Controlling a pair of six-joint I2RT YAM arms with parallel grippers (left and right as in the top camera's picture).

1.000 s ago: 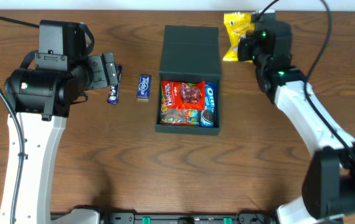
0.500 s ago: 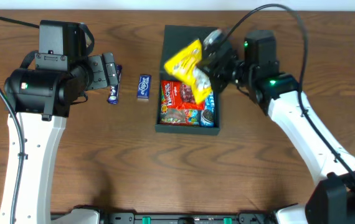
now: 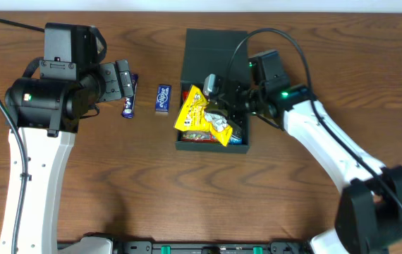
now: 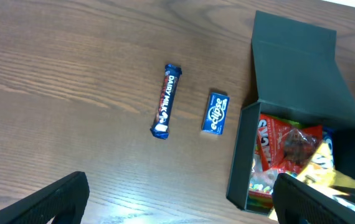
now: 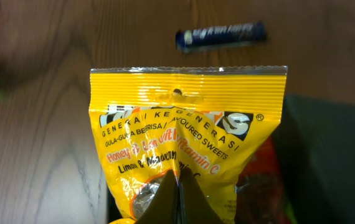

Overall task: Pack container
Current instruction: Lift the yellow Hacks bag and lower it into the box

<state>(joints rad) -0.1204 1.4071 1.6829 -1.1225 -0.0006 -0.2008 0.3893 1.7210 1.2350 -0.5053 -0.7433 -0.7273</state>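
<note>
The dark green-black container [image 3: 215, 48] stands open at the table's middle, lid folded back, with red and blue snack packets inside; it also shows in the left wrist view [image 4: 296, 81]. My right gripper [image 3: 223, 113] is shut on a yellow sweets bag [image 3: 199, 116] and holds it over the container's left part. In the right wrist view the bag [image 5: 184, 130] fills the middle of the frame, pinched by my fingers [image 5: 176, 196]. My left gripper [image 4: 177, 205] is open and empty, hovering left of the container.
A blue Dairy Milk bar [image 3: 128, 104] and a small blue Eclipse box [image 3: 162, 98] lie on the wood left of the container. They also show in the left wrist view: the bar [image 4: 166, 101] and the box [image 4: 215, 112].
My right arm has carried the yellow bag from just right of the container's lid leftward and down onto the container's opening. The left arm has not moved.
</note>
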